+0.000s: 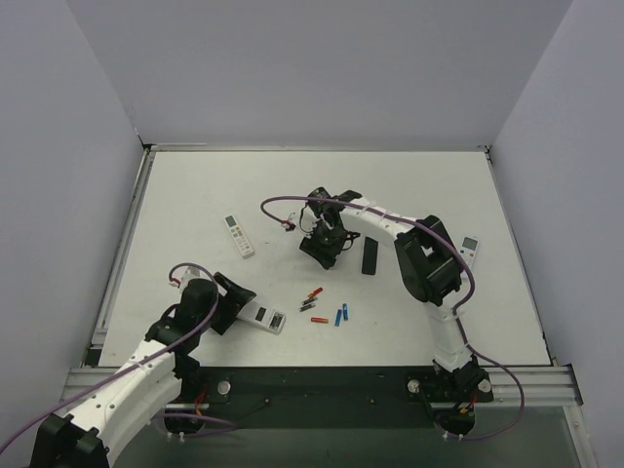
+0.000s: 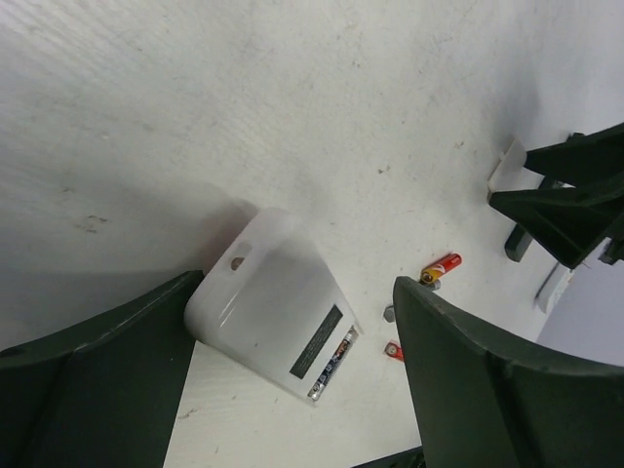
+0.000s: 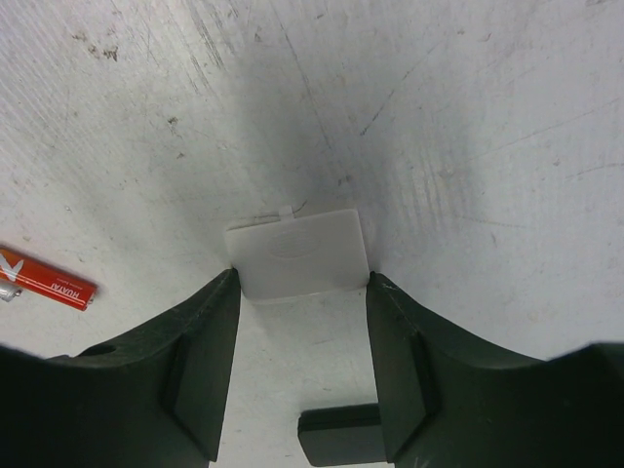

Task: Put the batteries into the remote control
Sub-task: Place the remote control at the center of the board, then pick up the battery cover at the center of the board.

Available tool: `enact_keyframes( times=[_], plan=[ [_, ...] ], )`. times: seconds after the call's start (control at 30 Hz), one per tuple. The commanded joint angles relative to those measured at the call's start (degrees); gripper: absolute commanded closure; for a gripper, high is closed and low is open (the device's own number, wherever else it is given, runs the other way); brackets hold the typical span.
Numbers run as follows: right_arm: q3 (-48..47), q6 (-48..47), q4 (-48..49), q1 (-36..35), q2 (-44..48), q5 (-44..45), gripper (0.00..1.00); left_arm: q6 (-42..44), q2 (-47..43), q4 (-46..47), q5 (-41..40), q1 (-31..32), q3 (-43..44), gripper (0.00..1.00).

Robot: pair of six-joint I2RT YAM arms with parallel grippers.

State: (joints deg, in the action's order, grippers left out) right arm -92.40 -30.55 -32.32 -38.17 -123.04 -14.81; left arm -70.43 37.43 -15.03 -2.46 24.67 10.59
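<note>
The remote control (image 2: 268, 302) lies back-up on the tabletop (image 1: 195, 195) near the left arm, dark label showing. A slot along one edge is open, with what looks like a cell seated in it. The left pincer (image 2: 297, 292) straddles it, fingers wide apart and gripping nothing. The loose batteries (image 1: 340, 315) lie scattered just beyond, between the two arms. Farther out, beside a black remote (image 1: 370, 256), the right pincer (image 3: 300, 283) presses both side edges of a small white battery cover (image 3: 297, 253) low at the tabletop.

Whether the slot is full is hard to tell, and that is worth settling before the cover goes on. To do the step well, the left pincer should probably close across the remote's sides, clear of the slot, to steady it. The thin cover could pivot in so narrow a hold, so it should travel level, tab leading.
</note>
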Motion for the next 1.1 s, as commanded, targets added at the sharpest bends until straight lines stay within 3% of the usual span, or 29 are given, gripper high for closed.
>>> enact_keyframes(
  times=[0.0, 0.1, 0.23, 0.57, 0.63, 0.83, 0.9, 1.07],
  plan=[
    [2.58, 5.75, -3.63, 0.38, 2.54, 1.01, 0.84, -1.28, 0.10, -15.09, -4.82, -0.14, 4.70, 0.10],
    [3.71, 8.65, -3.54, 0.47, 3.77, -0.66, 0.76, -1.64, 0.27, -22.57, -8.08, -0.14, 8.47, 0.09],
    [5.12, 8.84, -3.19, 0.29, 4.57, -0.58, 0.52, 0.20, -0.51, -28.04, -11.42, -0.14, 12.96, 0.08],
    [5.04, -0.29, -3.02, 0.12, 3.78, 2.41, 0.48, 13.56, -1.66, -22.52, -10.12, -0.14, 17.97, 0.09],
    [4.95, -1.53, -3.10, 0.03, 3.78, 2.85, 0.40, 16.02, -1.22, -21.37, -9.06, -0.14, 18.32, 0.09],
    [4.95, -4.78, -3.11, 0.20, 3.69, 1.10, 0.33, 19.63, 1.06, -17.85, -5.19, -0.23, 18.06, 0.09],
    [4.69, -4.96, -3.19, 0.20, 3.43, 0.75, 0.34, 20.07, 1.50, -17.41, -4.75, -0.23, 17.89, 0.09],
    [5.12, -5.58, -3.81, 0.03, 3.77, -1.01, 0.51, 20.69, 2.91, -16.71, -4.05, -0.23, 17.54, 0.09]
  ],
)
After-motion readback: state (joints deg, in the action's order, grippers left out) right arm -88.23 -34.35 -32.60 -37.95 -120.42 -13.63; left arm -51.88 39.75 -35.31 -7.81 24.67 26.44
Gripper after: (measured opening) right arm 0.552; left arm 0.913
